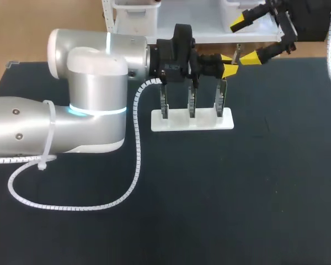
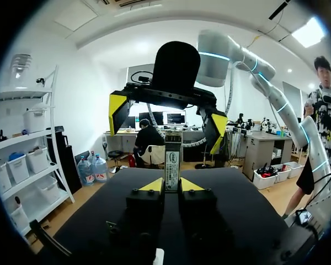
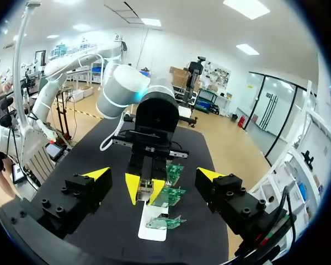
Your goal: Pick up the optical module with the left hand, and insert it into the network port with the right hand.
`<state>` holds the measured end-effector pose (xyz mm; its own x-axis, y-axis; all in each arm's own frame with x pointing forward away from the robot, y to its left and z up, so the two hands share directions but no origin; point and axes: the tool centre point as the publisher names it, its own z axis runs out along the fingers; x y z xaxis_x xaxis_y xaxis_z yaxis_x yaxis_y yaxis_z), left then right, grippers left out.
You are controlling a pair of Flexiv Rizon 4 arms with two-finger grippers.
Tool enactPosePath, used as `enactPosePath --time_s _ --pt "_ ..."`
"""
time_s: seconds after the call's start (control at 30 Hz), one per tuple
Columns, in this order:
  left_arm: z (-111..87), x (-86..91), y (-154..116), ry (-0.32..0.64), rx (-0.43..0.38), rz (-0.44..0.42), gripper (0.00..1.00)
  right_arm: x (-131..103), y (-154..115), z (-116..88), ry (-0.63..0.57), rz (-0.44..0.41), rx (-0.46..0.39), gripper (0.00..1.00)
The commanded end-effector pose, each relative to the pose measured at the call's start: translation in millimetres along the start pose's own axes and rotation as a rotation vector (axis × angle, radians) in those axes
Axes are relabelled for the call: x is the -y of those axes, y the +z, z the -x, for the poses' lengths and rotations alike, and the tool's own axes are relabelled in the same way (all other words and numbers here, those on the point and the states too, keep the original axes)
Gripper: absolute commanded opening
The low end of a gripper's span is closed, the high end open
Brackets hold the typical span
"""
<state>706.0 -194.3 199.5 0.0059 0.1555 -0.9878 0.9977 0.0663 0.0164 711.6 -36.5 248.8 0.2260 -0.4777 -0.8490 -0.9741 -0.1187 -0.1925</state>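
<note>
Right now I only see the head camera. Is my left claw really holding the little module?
Observer: Yes. The left wrist view shows the left gripper shut on the optical module, which sticks out past its yellow tips.
Operator: Where's the other claw?
Observer: The right gripper faces it, open, fingers spread wide to either side of the module, not touching it.
Operator: And the boards?
Observer: The right wrist view shows three green boards standing in the white holder.
</note>
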Motion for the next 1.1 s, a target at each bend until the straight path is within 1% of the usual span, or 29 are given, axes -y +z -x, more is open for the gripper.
enactPosePath --time_s 0.03,0.97,1.0,1.03,1.07,1.1 --pt "0.9 -0.6 0.0 -0.001 -0.005 -0.001 0.00 0.7 4.7 -8.2 0.045 0.001 0.038 1.00" --pt "0.9 -0.6 0.0 -0.001 -0.005 -0.001 0.00 0.7 4.7 -8.2 0.045 0.001 0.038 1.00" --pt "0.9 -0.6 0.0 -0.001 -0.005 -0.001 0.00 0.7 4.7 -8.2 0.045 0.001 0.038 0.79" --pt "0.9 -0.6 0.0 -0.001 -0.005 -0.001 0.00 0.7 4.7 -8.2 0.045 0.001 0.038 0.47" --pt "0.9 -0.6 0.0 -0.001 -0.005 -0.001 0.00 0.7 4.7 -8.2 0.045 0.001 0.038 0.41" --pt "0.9 -0.6 0.0 -0.001 -0.005 -0.001 0.00 0.7 4.7 -8.2 0.045 0.001 0.038 0.37"
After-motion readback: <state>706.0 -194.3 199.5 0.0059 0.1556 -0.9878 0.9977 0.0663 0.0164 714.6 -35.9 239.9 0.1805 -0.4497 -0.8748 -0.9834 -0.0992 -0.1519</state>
